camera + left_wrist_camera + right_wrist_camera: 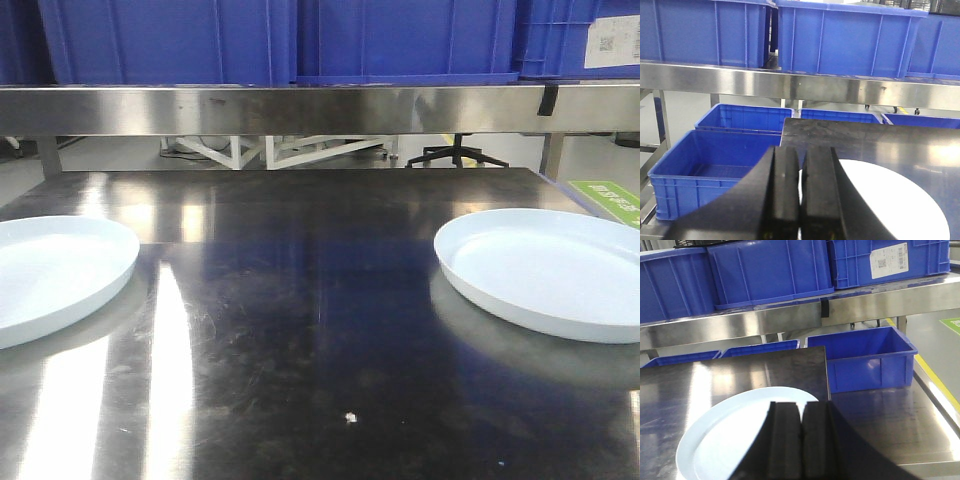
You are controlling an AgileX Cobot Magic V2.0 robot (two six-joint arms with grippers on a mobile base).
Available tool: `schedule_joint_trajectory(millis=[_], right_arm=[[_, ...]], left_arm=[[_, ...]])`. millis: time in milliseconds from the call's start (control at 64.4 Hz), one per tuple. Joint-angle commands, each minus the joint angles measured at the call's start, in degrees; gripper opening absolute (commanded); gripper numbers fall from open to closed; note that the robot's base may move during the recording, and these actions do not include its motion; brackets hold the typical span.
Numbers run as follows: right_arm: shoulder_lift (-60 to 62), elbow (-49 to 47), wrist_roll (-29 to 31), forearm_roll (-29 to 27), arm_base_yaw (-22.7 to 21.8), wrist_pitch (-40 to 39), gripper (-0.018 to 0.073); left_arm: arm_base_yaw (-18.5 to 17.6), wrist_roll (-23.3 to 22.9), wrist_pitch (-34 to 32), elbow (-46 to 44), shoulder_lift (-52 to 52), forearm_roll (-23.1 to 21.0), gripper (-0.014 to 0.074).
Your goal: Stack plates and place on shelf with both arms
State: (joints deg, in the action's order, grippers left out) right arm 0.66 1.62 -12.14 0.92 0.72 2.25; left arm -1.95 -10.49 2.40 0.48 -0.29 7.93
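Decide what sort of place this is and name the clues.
Probably a warehouse or factory workroom: stackable blue plastic crates stand on a stainless steel shelf above a steel worktable.

The table [300,330] lies bare between the left plate [55,270] and the right plate [550,270] — wide passage for me. Overhead the shelf [300,108] hangs low — its top crowded with blue bins [250,40] standing side by side.

Two plates [50,275] [550,270], two tools [800,170] [801,412], perhaps seven blue crates [170,40], one shelf [300,110].
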Motion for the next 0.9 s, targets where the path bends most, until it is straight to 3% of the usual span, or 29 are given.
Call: schedule_joint_trajectory(millis=[0, 513, 668, 885], right_arm=[[1.1, 0.0, 0.8, 0.0, 0.0, -5.3, 0.0047], [1.1, 0.0, 0.8, 0.0, 0.0, -5.3, 0.0047], [1.1, 0.0, 0.8, 0.0, 0.0, -5.3, 0.0047], [1.1, 0.0, 0.8, 0.0, 0.0, -5.3, 0.0047]], left_arm=[[0.0, 0.0, -5.1, 0.1, -1.3, -0.2, 0.0103], [0.0, 0.1, -4.6, -1.5, 0.0, 0.9, 0.0104], [0.0, 0.1, 2.2, -14.5, 12.3, 0.1, 0.0104], [0.0, 0.4, 22.6, -41.6, 37.7, 0.7, 0.0104]])
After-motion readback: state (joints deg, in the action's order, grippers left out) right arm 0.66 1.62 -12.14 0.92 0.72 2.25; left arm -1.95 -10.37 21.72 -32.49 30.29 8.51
